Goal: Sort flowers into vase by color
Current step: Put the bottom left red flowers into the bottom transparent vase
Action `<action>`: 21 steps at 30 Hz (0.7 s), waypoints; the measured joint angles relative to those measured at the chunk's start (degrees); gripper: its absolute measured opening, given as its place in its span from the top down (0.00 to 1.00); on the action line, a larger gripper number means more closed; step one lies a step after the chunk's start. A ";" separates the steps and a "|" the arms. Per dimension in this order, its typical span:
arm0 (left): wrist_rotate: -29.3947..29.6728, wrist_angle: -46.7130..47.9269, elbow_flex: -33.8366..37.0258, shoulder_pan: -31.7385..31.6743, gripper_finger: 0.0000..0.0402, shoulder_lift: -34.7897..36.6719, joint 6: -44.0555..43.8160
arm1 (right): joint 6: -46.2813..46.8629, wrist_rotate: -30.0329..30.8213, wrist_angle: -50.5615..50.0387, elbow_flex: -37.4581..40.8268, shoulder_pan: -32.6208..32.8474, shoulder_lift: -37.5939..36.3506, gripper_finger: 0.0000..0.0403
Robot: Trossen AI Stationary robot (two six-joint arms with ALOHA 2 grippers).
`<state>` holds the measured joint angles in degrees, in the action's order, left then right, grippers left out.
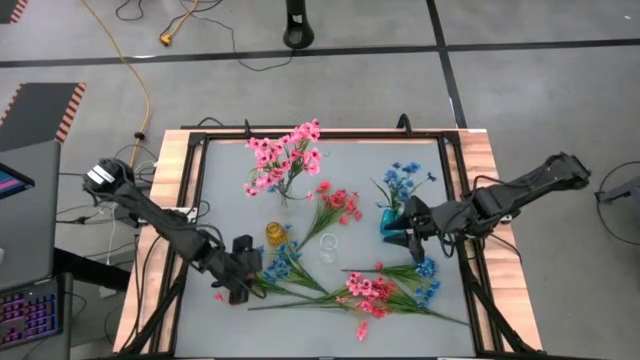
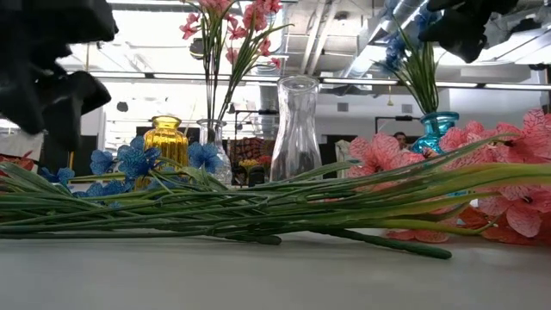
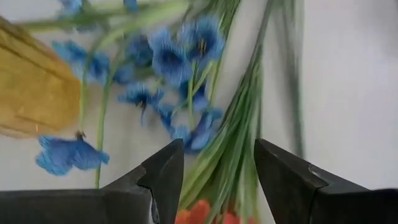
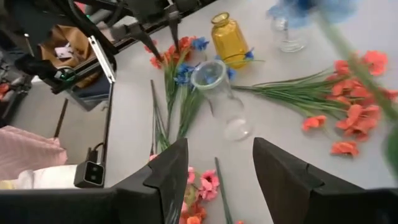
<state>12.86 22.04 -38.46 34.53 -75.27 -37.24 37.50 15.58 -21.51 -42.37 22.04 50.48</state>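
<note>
My left gripper (image 1: 243,272) (image 3: 217,149) is open, low over loose sprays near the table's near edge. Its fingers stand either side of a bundle of green stems (image 3: 231,155) beside blue blossoms (image 3: 180,56). I cannot tell if they touch. My right gripper (image 1: 408,228) (image 4: 217,146) is open, next to the teal vase (image 1: 391,220) that holds blue flowers (image 1: 402,180). Pink flowers (image 1: 285,155) stand in a small clear vase (image 2: 209,133). Coral-red flowers (image 1: 338,204) lie on the table. A yellow vase (image 1: 275,234) and a tall clear vase (image 1: 328,245) stand at the middle. Loose pink sprays (image 1: 368,292) and blue sprays (image 1: 428,268) lie near the near edge.
A dark frame (image 1: 200,150) runs round the grey table top, with wooden boards outside it. The three middle vases stand close together between the two arms. Loose stems (image 2: 258,211) cover part of the near half. Cables lie on the floor beyond the far edge.
</note>
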 joint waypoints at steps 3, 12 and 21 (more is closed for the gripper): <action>0.27 3.36 -1.99 1.06 0.54 -3.68 -0.07 | 0.01 0.01 3.02 0.00 1.57 2.33 0.49; -0.31 5.43 -4.48 3.30 0.54 -13.80 1.06 | 0.04 -0.01 10.84 0.00 4.83 10.66 0.49; -2.32 7.07 -6.74 3.33 0.55 -17.07 1.39 | 0.02 -0.01 19.85 0.00 6.89 17.27 0.49</action>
<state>10.54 29.12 -45.20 37.87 -92.34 -35.85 37.52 15.57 -1.66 -42.37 28.92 67.75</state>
